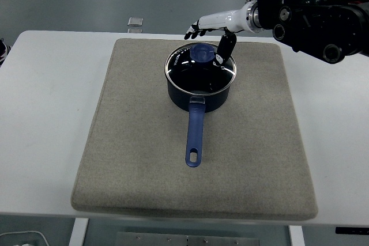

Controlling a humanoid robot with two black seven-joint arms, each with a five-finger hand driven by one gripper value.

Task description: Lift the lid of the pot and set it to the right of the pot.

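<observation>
Right hand (211,33) spread open (thumb beside knob (201,52)), holding nothing.

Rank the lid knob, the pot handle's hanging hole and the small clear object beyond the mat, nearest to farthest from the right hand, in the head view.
Right hand reference:
1. Lid knob, just below it.
2. Small clear object, back left on the table.
3. Hanging hole, toward the near edge.

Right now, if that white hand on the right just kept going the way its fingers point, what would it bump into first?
Probably the lid's blue knob: the right hand points left and slightly down, thumb already beside it. Depth is uncertain.
</observation>
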